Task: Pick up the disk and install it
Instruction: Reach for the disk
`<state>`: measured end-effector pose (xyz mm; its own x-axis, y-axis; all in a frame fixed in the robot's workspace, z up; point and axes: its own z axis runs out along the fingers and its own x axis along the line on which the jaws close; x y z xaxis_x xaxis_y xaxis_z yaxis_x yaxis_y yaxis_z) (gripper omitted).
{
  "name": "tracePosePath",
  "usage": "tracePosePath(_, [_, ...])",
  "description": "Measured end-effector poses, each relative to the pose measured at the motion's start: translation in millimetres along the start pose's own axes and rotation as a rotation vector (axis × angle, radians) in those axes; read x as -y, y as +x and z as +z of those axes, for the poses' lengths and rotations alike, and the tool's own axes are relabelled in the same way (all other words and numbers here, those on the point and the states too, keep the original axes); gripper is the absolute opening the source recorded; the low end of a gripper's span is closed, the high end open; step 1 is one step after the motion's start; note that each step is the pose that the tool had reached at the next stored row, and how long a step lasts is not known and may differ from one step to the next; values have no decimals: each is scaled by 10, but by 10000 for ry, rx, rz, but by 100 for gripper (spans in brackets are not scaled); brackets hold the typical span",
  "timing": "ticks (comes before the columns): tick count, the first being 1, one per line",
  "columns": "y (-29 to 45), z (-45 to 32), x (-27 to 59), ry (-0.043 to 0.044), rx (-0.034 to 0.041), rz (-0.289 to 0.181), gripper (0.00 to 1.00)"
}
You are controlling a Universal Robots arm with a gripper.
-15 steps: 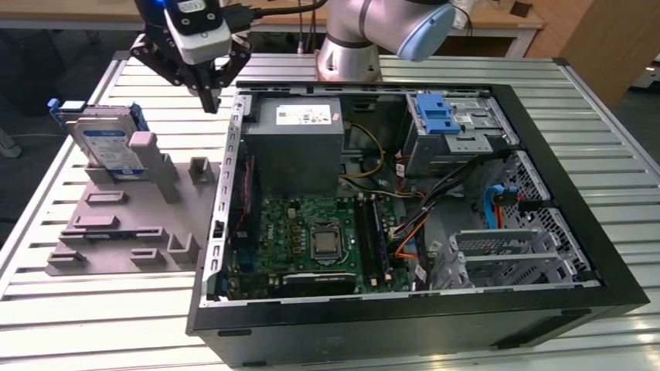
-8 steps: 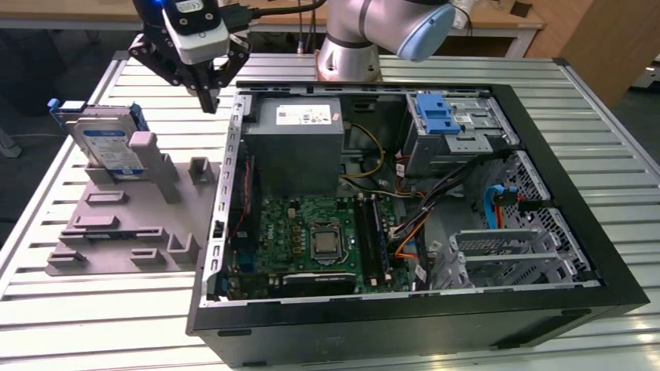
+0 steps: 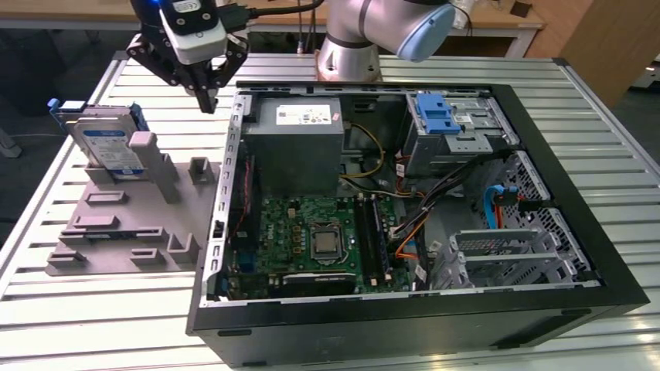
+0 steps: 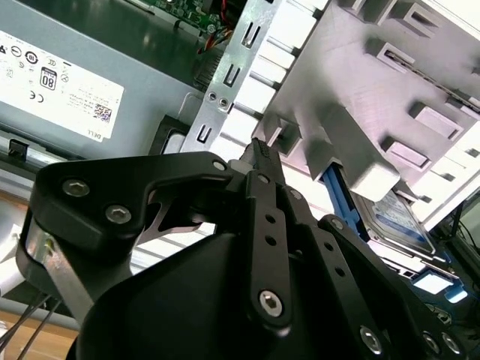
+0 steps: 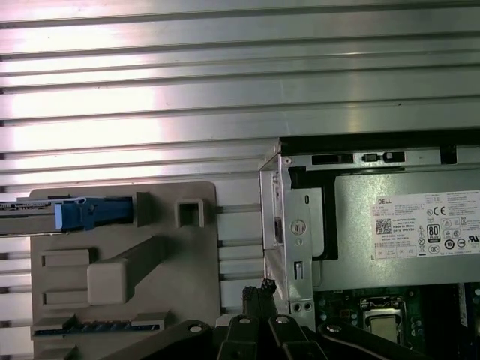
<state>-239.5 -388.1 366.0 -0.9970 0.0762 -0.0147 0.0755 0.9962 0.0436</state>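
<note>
Gripper: the gripper hangs above the table, between the fixture and the case; its black fingers meet at the tips, clenched on nothing; in both wrist views the tips sit close to the case's metal corner
Disk: the disk stands on edge in a slot at the far end of the fixture, at the exterior view's left of the case; apart from the gripper
Disk look: flat, silver-grey; white-and-blue label facing the camera; blue carrier along its edges; print too small to make out; seen edge-on in the first wrist view, partly behind a fixture block in the second wrist view
Fixture: grey plate with raised blocks and slots, lying flat on the table
Case: black tower on its side, open, boards and cables showing
Sticker: a white sticker with black print and small marks on the grey box inside the case; seen too in both wrist views
</note>
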Motion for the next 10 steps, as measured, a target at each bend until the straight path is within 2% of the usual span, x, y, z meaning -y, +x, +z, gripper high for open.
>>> tracePosePath(10, [22, 0, 2, 0, 0, 0, 11])
